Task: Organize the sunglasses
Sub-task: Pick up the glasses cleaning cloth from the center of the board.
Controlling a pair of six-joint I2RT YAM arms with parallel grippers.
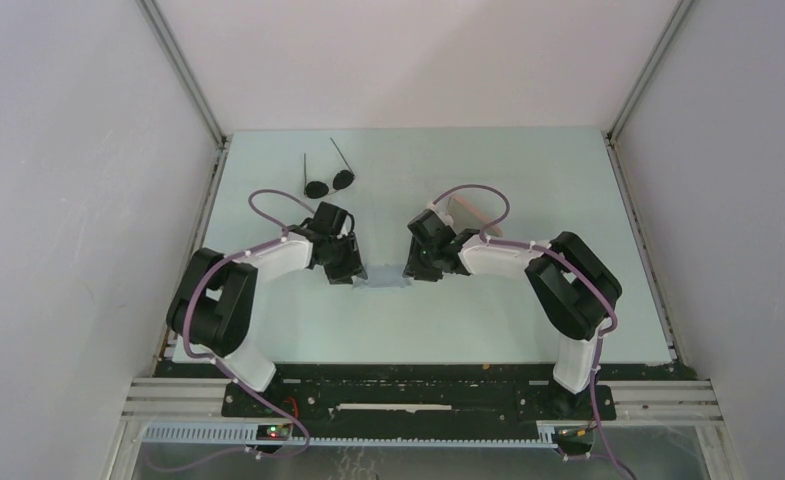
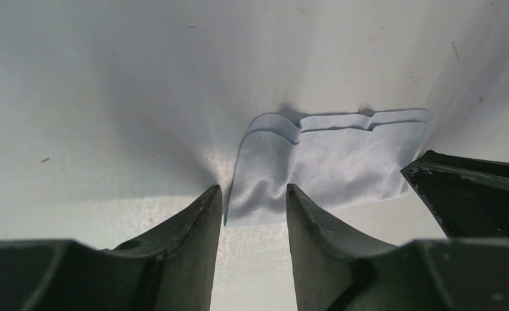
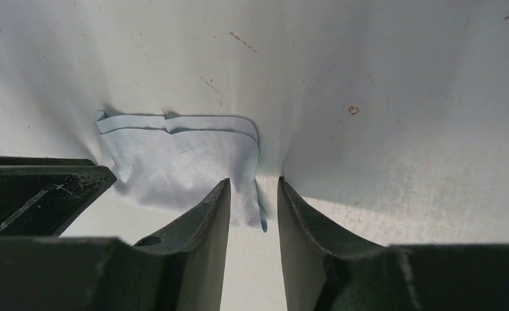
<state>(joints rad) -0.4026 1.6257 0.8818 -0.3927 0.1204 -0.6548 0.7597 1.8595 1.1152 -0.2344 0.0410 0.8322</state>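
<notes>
You have a light blue cloth [image 1: 383, 281] lying on the pale, matte table [image 1: 528, 170]. It is soft and folded over: its far edge shows two layered, wavy hems, and its surface is faintly crumpled.

Your left gripper [image 1: 346, 270] stands at the cloth's left end. In the left wrist view its [image 2: 251, 191] two black, curved, tapering fingers are parted by a moderate gap. The cloth's near corner lies in that gap, and neither finger presses on it, so the gripper holds nothing.

Your right gripper [image 1: 423, 268] stands at the cloth's right end. In the right wrist view its [image 3: 253, 184] fingers are likewise spread apart, with the cloth's [image 3: 180, 162] right edge running down between them. It is not pinched.

Both grippers point inward at the cloth [image 2: 329, 162] from opposite ends, and each wrist view catches the other's scuffed black finger at the cloth's opposite end.

The sunglasses [image 1: 328, 184] lie beyond the cloth and to its left, well apart from it. They have two dark round lenses side by side and thin black wire arms splayed away from the cloth.

A pale oblong case [image 1: 465, 211] lies beyond the cloth to its right, partly behind the right arm's purple cable.
</notes>
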